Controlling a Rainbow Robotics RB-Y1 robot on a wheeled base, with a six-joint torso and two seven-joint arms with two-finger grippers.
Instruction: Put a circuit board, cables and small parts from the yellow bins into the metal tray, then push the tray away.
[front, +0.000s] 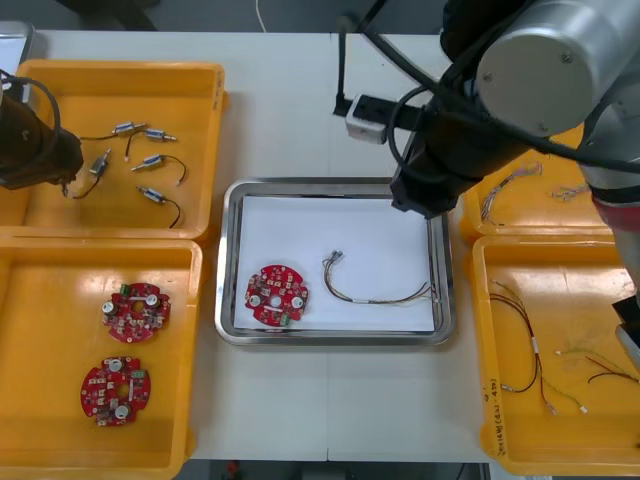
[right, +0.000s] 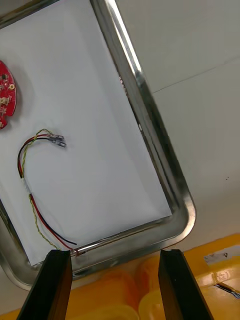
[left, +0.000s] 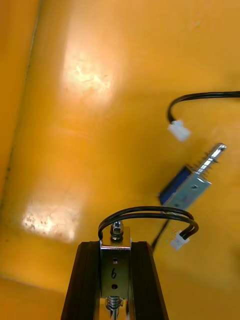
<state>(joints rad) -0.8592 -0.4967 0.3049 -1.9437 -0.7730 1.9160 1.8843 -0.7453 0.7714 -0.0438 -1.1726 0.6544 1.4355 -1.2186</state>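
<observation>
Small metal part (left: 115, 272) clamped in left end effector (left: 115, 247); I want straight lift, clear of yellow bin (front: 200, 90). Right end effector (right: 115, 256) wide over metal tray (right: 150, 130).

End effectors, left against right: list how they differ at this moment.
The left end effector is shut on a small metal part; the right end effector is open, with nothing between its fingers. The left end effector is over the far left yellow bin; the right end effector is at the right rim of the metal tray. Both have black fingers.
</observation>
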